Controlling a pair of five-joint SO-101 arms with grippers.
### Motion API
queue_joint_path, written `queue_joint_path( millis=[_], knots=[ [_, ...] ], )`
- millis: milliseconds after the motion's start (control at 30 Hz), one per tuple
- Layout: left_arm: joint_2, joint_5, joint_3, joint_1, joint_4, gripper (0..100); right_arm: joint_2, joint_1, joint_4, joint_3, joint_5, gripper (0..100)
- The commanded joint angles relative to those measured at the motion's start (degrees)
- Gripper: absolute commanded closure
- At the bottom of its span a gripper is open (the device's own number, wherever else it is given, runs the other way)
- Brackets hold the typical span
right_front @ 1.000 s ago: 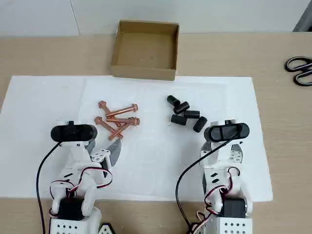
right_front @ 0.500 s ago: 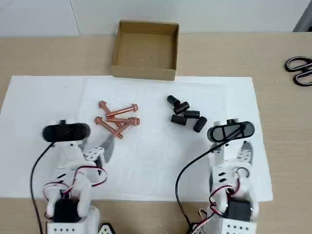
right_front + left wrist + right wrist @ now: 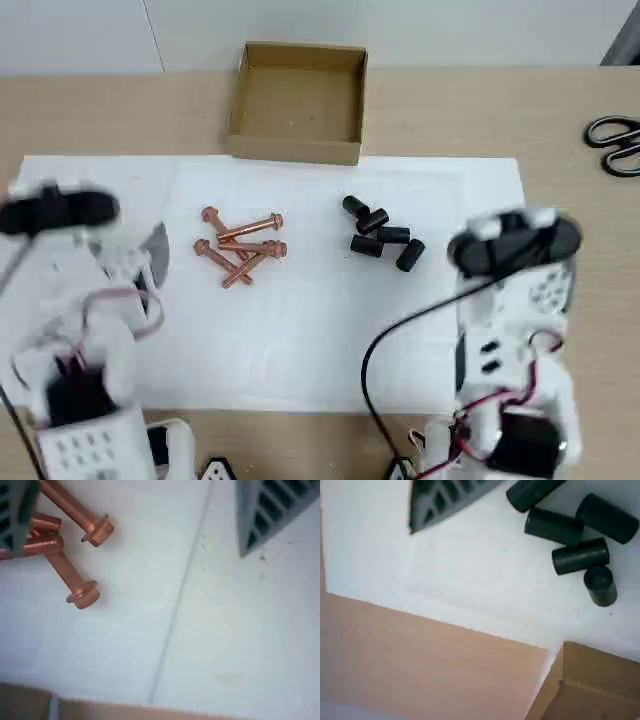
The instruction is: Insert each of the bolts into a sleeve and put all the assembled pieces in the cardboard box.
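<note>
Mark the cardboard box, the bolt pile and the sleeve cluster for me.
cardboard box [image 3: 296,150], high view, on its near outer wall.
bolt pile [image 3: 250,246], high view, on a shank at its middle.
sleeve cluster [image 3: 393,235], high view, on the middle sleeve's side.

The high view looks steeply down over the table [image 3: 100,110], with the arm bases nearest and the cardboard box [image 3: 295,148] farthest. The left wrist view faces down, close above the bolts [image 3: 65,572]. The right wrist view faces down, close above the sleeves [image 3: 553,526] and a cardboard box corner. The high view shares all three.

bolts [image 3: 250,224]: copper | sleeves [image 3: 393,235]: black | cardboard box [image 3: 295,148]: brown | paper [image 3: 330,320]: white | table [image 3: 100,110]: tan
</note>
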Motion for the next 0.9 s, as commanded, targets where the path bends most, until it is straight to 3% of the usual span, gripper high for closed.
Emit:
queue_joint_path(
  millis=[0,133,267,367,533,767,867],
  knots=[
    [17.8,-0.6,-16.9,2.4,7.9,74,23.1,0.0,3.6,-14.6,0.4,73.8],
    [32.5,-0.4,-28.6,5.7,16.9,74,47.2,-1.4,15.4,-31.9,0.2,73.8],
    [42.3,-0.2,-34.2,6.4,20.2,74,62.9,-5.1,27.7,-46.7,0.1,73.8],
    [44.6,-0.2,-34.5,6.6,21.5,74,70.5,-8.1,28.8,-51.6,-2.9,73.8],
    [44.9,-0.2,-34.5,6.5,22.6,74,80.8,-11.2,28.6,-55.0,-15.9,73.8],
    [45.0,-0.2,-34.1,6.6,22.8,74,91.3,-12.4,28.6,-57.8,-18.3,74.0],
    [45.0,-0.5,-32.3,6.7,22.3,74,94.5,-13.3,28.6,-60.0,-23.0,75.3]
  ],
)
